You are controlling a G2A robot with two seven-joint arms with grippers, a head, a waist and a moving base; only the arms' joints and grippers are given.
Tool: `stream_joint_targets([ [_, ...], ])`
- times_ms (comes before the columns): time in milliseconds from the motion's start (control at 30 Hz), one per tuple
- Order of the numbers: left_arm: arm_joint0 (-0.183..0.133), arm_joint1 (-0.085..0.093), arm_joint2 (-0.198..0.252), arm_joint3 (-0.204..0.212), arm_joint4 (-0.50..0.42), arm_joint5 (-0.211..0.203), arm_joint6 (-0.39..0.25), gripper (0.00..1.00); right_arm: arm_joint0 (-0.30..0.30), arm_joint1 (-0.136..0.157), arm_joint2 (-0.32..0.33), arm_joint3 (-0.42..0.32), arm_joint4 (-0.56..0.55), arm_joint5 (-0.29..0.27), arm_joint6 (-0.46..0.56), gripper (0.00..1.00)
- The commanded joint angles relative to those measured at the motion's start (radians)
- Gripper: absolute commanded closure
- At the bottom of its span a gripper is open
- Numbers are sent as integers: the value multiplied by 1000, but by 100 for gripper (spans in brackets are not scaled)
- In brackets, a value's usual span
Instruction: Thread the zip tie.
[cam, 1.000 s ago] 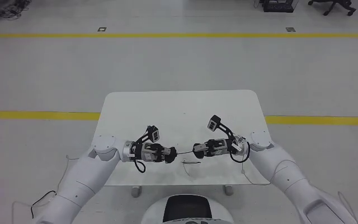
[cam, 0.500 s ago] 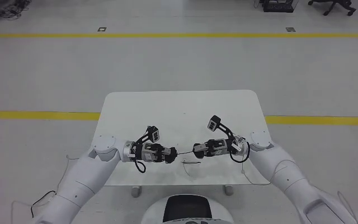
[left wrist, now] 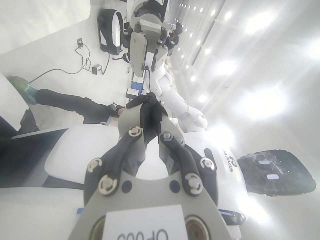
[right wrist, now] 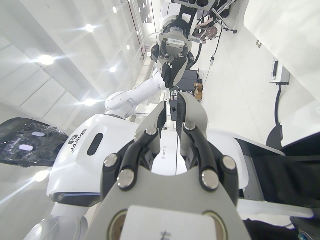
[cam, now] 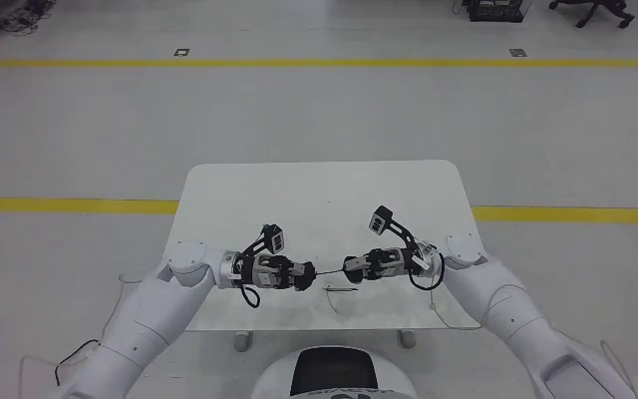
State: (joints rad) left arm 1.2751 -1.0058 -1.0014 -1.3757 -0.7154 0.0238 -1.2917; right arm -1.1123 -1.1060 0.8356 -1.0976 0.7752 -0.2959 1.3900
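A thin black zip tie (cam: pixel 328 269) spans the short gap between my two grippers, held above the front part of the white table (cam: pixel 319 190). My left gripper (cam: pixel 306 273) is shut on one end of it; in the left wrist view its fingers (left wrist: pixel 140 116) close around a dark bit at their tips. Facing it from the other side, my right gripper (cam: pixel 350 267) holds the other end. In the right wrist view the strip runs between the right gripper's (right wrist: pixel 172 107) narrowly spaced fingers toward the left gripper (right wrist: pixel 168 81).
A thin dark line (cam: pixel 339 290) lies on the table just under the tie, near the front edge. The far half of the table is bare white surface. Yellow floor lines run behind and beside the table.
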Motion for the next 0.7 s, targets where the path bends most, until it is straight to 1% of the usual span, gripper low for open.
stream_joint_targets([
  [0,-1,1,2,1,-1,-1,1,100,0,0,0,1,-1,0,0,100],
  [200,-5,3,9,2,-6,-1,2,100,0,-2,4,6,-5,2,0,100],
  [233,-5,3,10,2,-5,-1,2,85,0,-2,5,6,-6,2,0,100],
  [267,-6,3,11,3,-5,0,3,52,0,-2,6,7,-7,2,0,100],
  [300,-7,4,13,2,-1,2,3,0,-1,-3,7,8,-7,2,0,100],
  [500,-8,6,21,-2,7,0,10,0,-4,-3,14,5,1,2,0,100],
  [667,-18,1,49,-7,10,5,33,0,3,-5,8,-28,-7,9,0,100],
])
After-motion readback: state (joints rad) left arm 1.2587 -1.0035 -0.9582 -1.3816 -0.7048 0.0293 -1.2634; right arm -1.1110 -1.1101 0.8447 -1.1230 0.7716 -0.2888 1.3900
